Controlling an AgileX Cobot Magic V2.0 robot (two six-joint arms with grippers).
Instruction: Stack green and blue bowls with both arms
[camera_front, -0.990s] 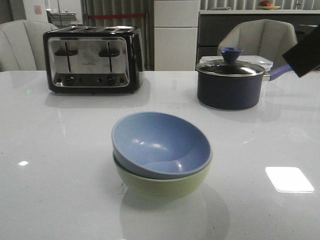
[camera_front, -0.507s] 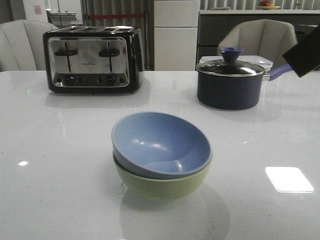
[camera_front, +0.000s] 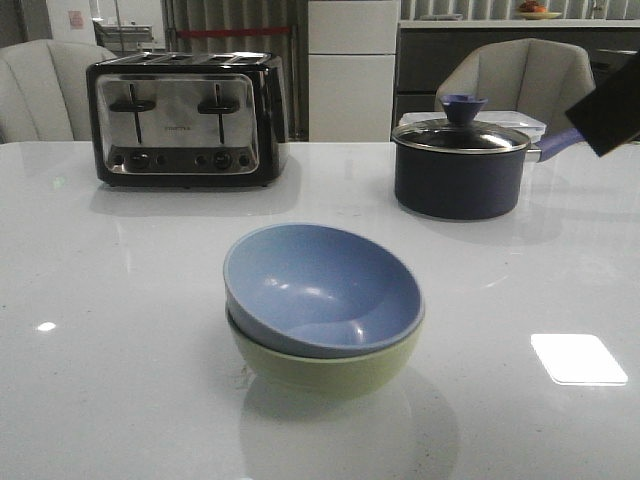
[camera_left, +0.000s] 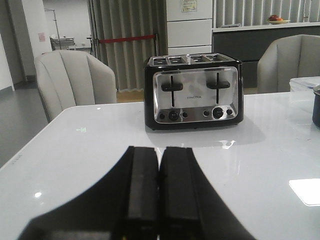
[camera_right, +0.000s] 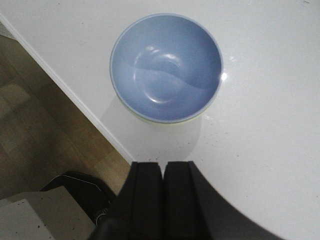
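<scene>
The dusty blue bowl (camera_front: 320, 285) sits nested, slightly tilted, inside the pale green bowl (camera_front: 325, 368) near the middle front of the white table. In the right wrist view the blue bowl (camera_right: 166, 67) shows from above, with a thin edge of the green bowl (camera_right: 170, 122) under it. My right gripper (camera_right: 163, 166) is shut and empty, high above the table and apart from the bowls. A dark block of the right arm (camera_front: 610, 112) shows at the front view's right edge. My left gripper (camera_left: 160, 150) is shut and empty, high above the table, facing the toaster.
A chrome and black toaster (camera_front: 185, 120) stands at the back left. A dark lidded saucepan (camera_front: 460, 165) with a purple handle stands at the back right. The table's edge (camera_right: 75, 100) and wooden floor show in the right wrist view. Chairs stand behind the table.
</scene>
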